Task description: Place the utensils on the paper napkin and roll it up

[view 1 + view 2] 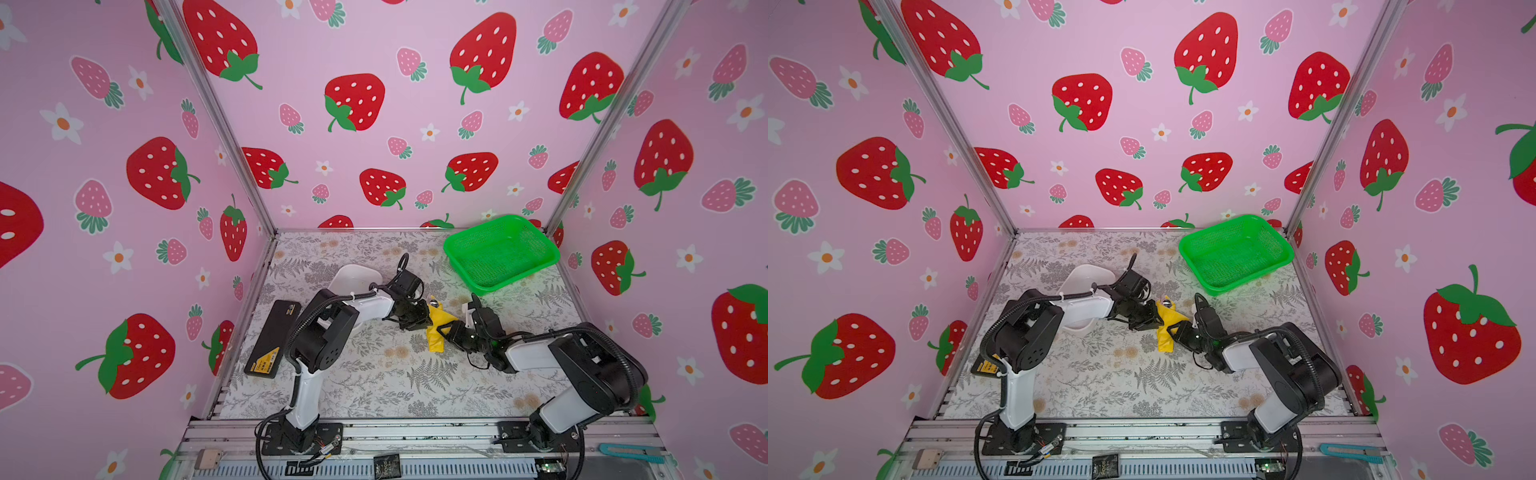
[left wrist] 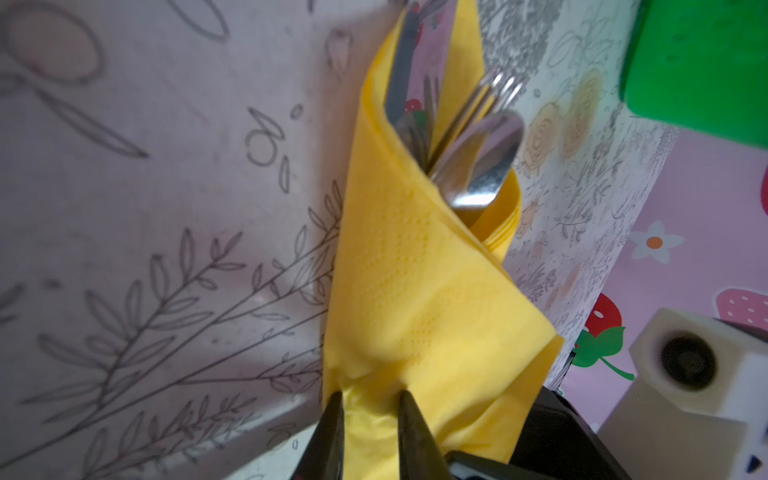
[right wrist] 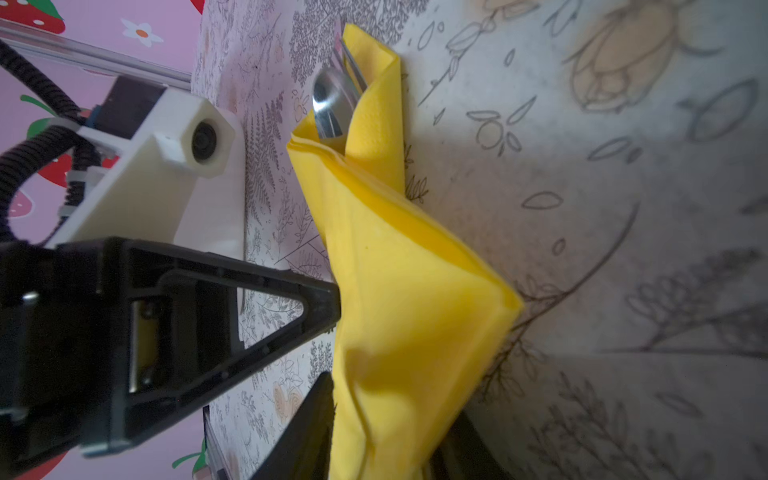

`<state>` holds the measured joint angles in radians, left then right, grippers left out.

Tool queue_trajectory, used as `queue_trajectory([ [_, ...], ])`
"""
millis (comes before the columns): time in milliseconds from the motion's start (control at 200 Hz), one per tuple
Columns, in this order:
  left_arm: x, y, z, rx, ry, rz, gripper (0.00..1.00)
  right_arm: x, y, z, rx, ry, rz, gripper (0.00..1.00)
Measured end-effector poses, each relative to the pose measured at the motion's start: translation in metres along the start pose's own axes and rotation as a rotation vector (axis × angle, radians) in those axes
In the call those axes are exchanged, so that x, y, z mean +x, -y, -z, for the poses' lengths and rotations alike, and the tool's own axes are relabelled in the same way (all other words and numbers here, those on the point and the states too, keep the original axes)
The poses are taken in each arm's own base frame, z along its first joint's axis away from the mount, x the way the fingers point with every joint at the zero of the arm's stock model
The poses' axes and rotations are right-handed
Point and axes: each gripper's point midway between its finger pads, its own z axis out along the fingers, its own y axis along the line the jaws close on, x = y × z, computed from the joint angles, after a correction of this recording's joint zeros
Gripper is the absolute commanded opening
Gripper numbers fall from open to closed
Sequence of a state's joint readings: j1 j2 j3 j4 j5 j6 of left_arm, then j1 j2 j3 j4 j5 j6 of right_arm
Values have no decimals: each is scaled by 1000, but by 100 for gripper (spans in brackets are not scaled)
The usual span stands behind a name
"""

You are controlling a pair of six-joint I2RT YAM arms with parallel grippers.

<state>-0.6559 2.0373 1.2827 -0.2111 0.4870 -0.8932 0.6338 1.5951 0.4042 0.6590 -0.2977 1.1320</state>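
Seen near the middle of the table (image 1: 374, 374), between both arms: paper napkin (image 1: 437, 340), already wrapped as a loose cone around the utensils (image 2: 478, 158), with shiny fork and spoon heads sticking out from the open end. Straddled at one side, near the middle, by the left gripper (image 2: 371, 401), part open around a fold of the yellow paper. As for the right gripper (image 3: 386, 411), placed on both sides of the paper at the opposite side, but impossible to tell if pressing or loose. Probably very light and soft, easy to crease or tear, so better not to pull hard. Inside, stiff and smooth metal, likely to slide out through the open end if tilted. Best to hold across the middle of the roll, where paper and handles are together, and to keep level.
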Motion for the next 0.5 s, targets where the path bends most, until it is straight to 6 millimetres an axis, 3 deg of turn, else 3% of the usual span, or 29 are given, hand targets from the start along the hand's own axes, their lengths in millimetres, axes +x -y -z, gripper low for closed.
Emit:
queue_trajectory([
  [125, 1, 1, 0, -2, -2, 0, 25, -4, -4, -7, -7, -1, 5, 40],
  [345, 2, 2, 0, -4, -4, -3, 25, -4, -1, -12, 4, -11, -1, 21],
  [500, 1, 3, 3, -5, 10, -11, 30, -4, 5, -10, 14, -11, -6, 14],
])
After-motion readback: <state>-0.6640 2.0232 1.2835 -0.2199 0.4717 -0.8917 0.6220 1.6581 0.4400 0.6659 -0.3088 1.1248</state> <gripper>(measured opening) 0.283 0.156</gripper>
